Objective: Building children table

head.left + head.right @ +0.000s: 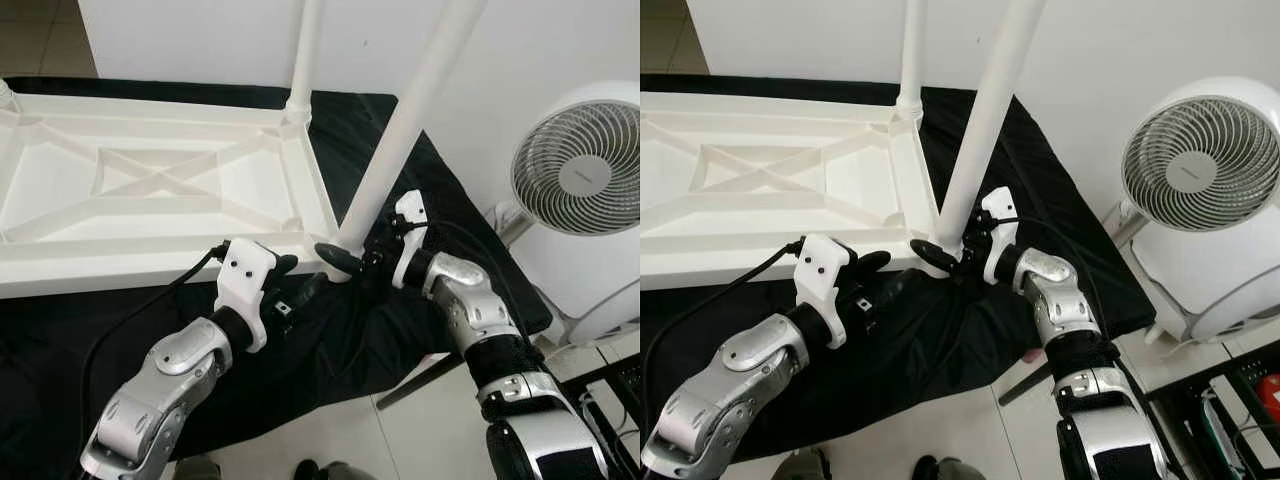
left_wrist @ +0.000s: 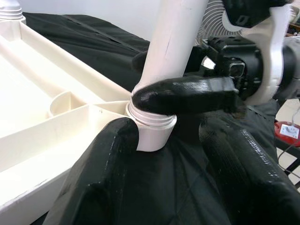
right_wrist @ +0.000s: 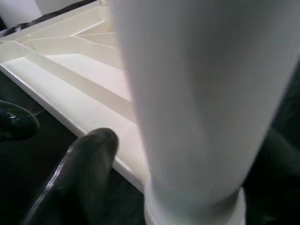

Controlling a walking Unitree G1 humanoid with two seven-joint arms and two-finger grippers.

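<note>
The white table top (image 1: 150,190) lies upside down on a black cloth (image 1: 330,350). One white leg (image 1: 303,60) stands upright at its far right corner. A second white leg (image 1: 405,130) leans at the near right corner, its ringed base (image 2: 152,129) touching that corner. I cannot tell whether the base sits in a socket. My right gripper (image 1: 352,256) is open around this leg just above the base, with one finger (image 2: 183,93) lying across it. My left gripper (image 1: 298,280) is open just short of the base, with its fingers (image 2: 98,178) spread wide and holding nothing.
A white floor fan (image 1: 580,170) stands close on the right, beside my right arm. A white wall runs behind the table. A dark rack (image 1: 620,400) holds items at the lower right. Tiled floor (image 1: 400,440) shows in front of the cloth's edge.
</note>
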